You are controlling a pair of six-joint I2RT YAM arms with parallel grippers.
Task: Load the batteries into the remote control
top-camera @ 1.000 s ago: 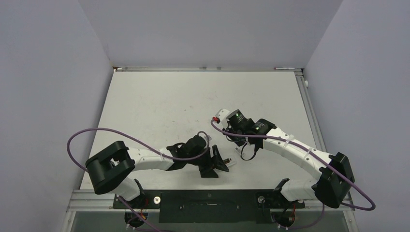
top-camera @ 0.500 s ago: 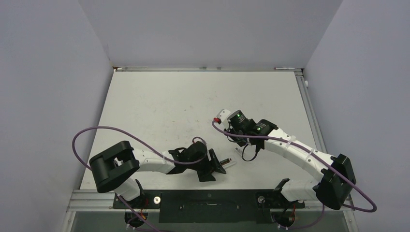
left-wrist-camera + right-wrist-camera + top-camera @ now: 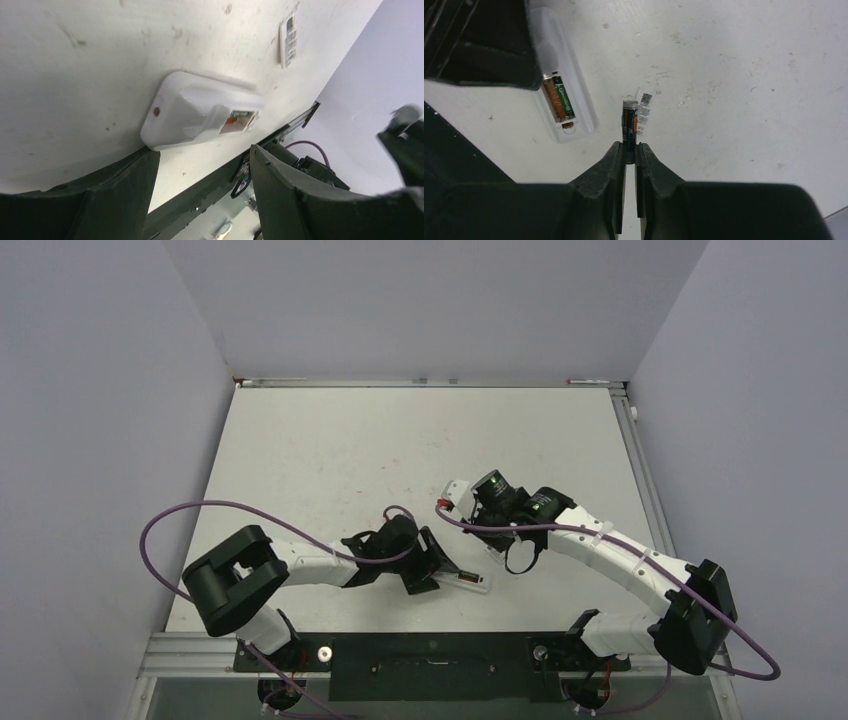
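The white remote control lies flat on the table near the front edge, its battery slot facing up. In the right wrist view the remote holds an orange and green battery in its open slot. My right gripper is shut on a dark battery with an orange band, held just right of the remote; the gripper also shows in the top view. My left gripper is open, its fingers at the remote's left end, and it also shows in the top view.
A small white strip with grey marks lies on the table beside the held battery, and also shows in the left wrist view. The table's front edge and black rail run just in front of the remote.
My left gripper has drawn back to the left, so more of the remote now shows on the table. My right gripper has shifted slightly.
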